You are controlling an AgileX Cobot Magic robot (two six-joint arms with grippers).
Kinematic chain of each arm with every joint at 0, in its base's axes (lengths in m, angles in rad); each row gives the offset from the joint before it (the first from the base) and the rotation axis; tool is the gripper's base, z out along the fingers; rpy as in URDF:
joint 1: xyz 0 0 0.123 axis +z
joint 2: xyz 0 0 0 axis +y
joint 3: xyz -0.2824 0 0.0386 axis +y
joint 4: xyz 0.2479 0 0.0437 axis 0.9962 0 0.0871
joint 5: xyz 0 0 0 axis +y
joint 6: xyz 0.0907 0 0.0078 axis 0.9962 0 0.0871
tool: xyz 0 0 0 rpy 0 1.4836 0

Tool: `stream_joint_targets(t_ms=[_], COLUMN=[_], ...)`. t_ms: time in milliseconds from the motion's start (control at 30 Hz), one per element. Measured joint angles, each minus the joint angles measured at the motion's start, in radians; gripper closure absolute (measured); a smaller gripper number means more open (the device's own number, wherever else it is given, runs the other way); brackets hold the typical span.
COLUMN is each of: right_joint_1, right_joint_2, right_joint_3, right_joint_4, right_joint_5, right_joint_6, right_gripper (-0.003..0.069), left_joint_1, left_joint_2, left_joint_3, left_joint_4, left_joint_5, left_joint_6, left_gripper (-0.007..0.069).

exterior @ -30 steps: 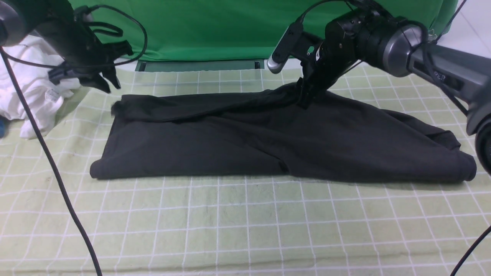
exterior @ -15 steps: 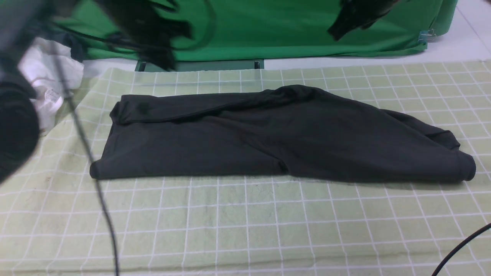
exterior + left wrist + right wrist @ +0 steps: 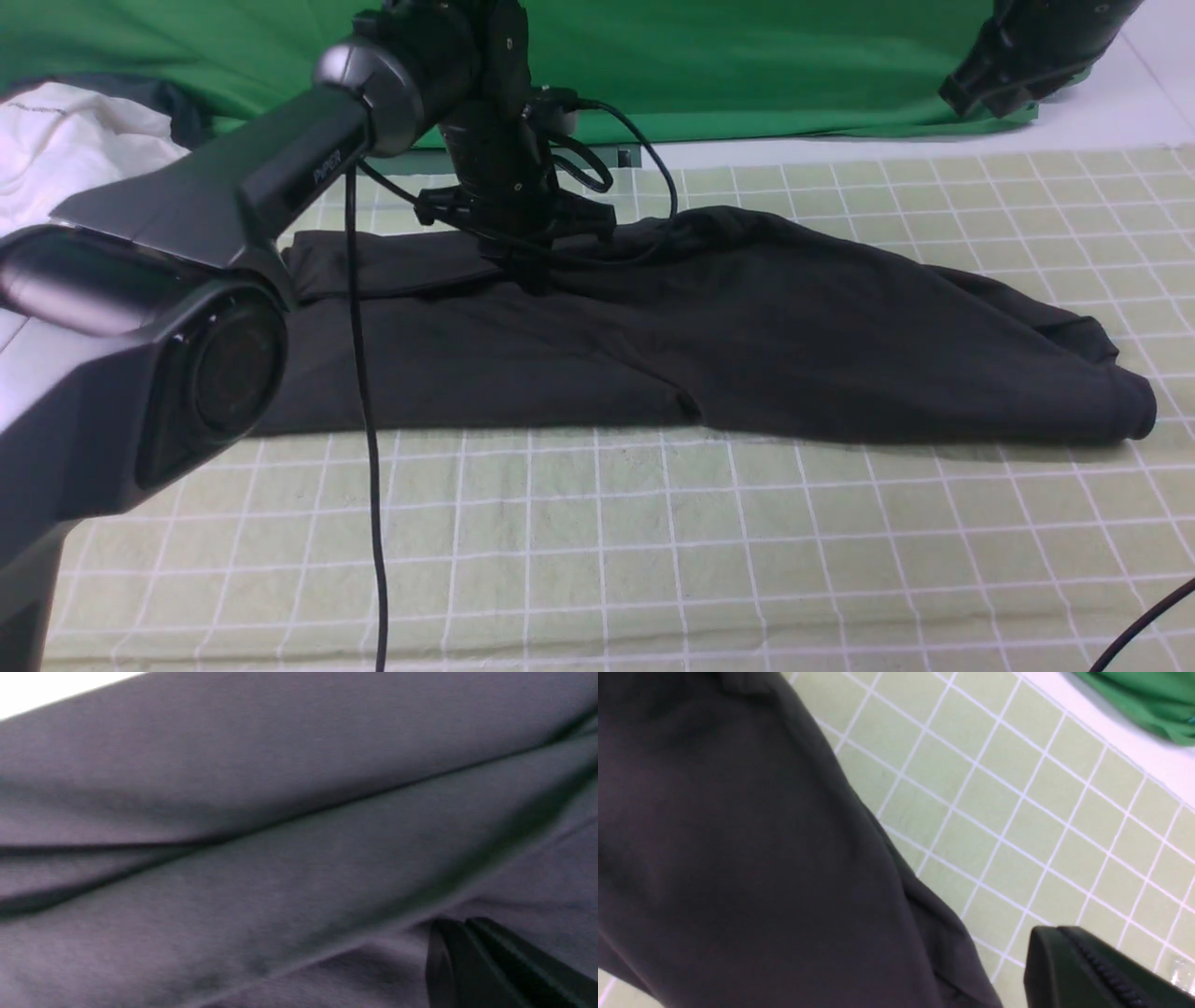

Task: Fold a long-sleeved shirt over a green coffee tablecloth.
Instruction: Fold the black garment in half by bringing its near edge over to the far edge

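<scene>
The long-sleeved shirt (image 3: 747,345) is seen folded into a long band across mid-frame on the green coffee tablecloth (image 3: 597,541). The left pincer (image 3: 532,280) is closed at its far edge, centre-left; whether fabric is pinched cannot be told. The right pincer (image 3: 1045,947) is held closed and empty at the upper right of the front view.

White lettering is showing on the left arm's grey link (image 3: 326,169), reading roughly "PiPER". A faint printed line on the white garment (image 3: 65,140) is appearing too small to read.
</scene>
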Motion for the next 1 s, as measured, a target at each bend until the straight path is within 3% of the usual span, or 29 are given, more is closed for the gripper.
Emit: stream_joint_targets(t_ms=[267,400,533,633,867,1000], right_joint_1=[-0.001,-0.001,-0.001,-0.001,-0.001,-0.008], right_joint_2=[-0.009,-0.009,-0.009,-0.009,-0.009,-0.036], right_joint_3=[0.0,0.0,0.0,0.0,0.0,0.025], right_joint_4=[0.074,0.116,0.168,0.199,0.237,0.238], right_joint_5=[-0.019,-0.031,-0.033,-0.03,0.036,0.064], right_joint_6=[-0.005,-0.01,-0.032,-0.039,-0.047,-0.045], right_gripper=[0.0664,0.0664,0.0664,0.0663,0.0662,0.0662], left_joint_1=[0.006,0.01,0.037,0.071,0.156,0.187], left_joint_2=[0.046,0.053,0.056,0.065,0.049,-0.054], left_joint_3=[-0.001,-0.003,-0.003,-0.009,-0.165,-0.147], left_joint_4=[0.026,0.175,0.233,0.215,0.182,0.121], left_joint_5=[0.0,-0.033,-0.133,-0.198,-0.033,-0.014], left_joint_6=[-0.001,-0.056,-0.084,-0.087,-0.019,0.019], left_gripper=[0.0617,0.0617,0.0614,0.0613,0.0613,0.0613])
